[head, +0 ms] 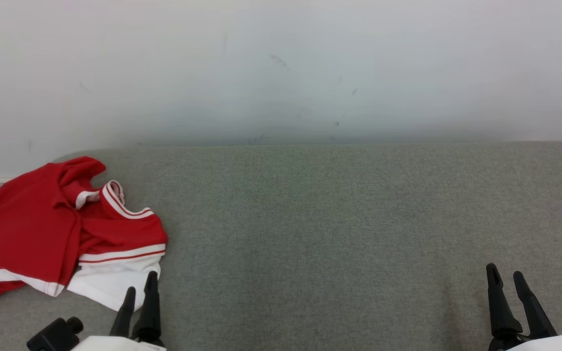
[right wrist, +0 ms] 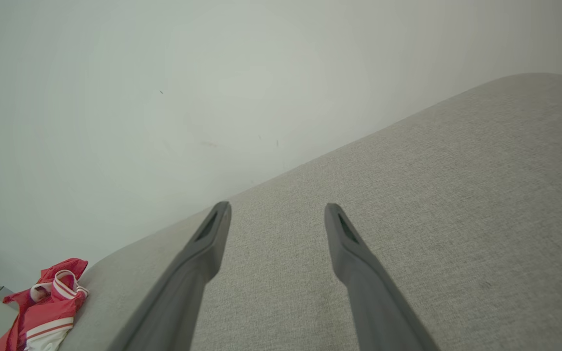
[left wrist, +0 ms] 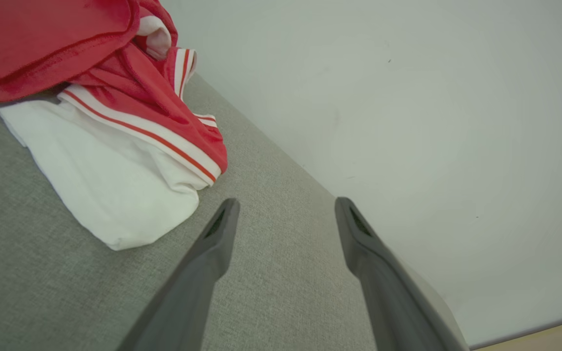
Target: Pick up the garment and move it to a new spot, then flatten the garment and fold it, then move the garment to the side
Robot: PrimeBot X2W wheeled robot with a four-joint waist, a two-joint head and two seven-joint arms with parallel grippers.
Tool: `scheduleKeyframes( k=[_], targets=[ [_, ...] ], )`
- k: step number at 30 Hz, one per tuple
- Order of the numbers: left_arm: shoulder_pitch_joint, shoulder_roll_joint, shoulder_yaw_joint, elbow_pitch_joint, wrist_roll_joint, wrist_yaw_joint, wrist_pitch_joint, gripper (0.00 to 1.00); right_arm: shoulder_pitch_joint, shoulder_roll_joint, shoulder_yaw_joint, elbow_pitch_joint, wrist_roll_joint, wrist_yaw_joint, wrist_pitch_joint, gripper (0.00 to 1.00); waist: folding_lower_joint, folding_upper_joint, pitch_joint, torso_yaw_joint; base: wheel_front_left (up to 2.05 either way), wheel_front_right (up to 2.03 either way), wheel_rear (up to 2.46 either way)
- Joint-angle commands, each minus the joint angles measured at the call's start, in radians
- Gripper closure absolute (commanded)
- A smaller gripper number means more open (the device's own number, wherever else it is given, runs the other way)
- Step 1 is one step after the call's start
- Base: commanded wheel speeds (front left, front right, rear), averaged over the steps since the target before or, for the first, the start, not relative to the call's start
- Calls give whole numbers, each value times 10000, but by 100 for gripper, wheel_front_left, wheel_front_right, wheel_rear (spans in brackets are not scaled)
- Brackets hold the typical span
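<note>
Left claw (head: 140,282), spread and empty, sits just beside the crumpled garment (head: 42,219) at the table's (head: 334,219) left edge; I could pinch one layer and drag it off.

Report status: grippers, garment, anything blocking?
Left gripper open, empty, just beside the red-and-white shirt. Right gripper open, empty, over the grey fabric surface. Shirt crumpled at its left end, not picked up. Nothing blocking.

my left gripper (head: 140,282) and right gripper (head: 504,270) each have two long, slim, dark fingers (left wrist: 208,258), matte grey up close, tapering to rounded tips with a narrow slot. behind them are white wrist casings (head: 115,344) and a black knobbed fitting (head: 56,334).
</note>
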Motion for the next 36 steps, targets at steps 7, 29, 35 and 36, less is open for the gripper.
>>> scheduleKeyframes(
  k=[7, 29, 35, 36],
  targets=[
    [44, 97, -86, -58, 1262, -27, -285, 0, 45, -137, 39, -88, -1005, 6, -285, 0, 0, 0, -5, 10, 0, 0, 0],
    [260, 246, -257, 17, 4138, -47, -849, 0, 212, -156, -19, 132, -3095, 8, -842, 0, 0, 0, -59, 65, 0, 0, 0],
    [288, 272, -272, 92, 4702, -40, -974, 0, 245, -143, -42, 210, -3494, 8, -993, 0, 0, 0, -79, 77, 0, 0, 0],
    [288, 272, -272, 92, 4702, -40, -974, 0, 245, -143, -42, 210, -3494, 8, -993, 0, 0, 0, -79, 77, 0, 0, 0]
  ],
)
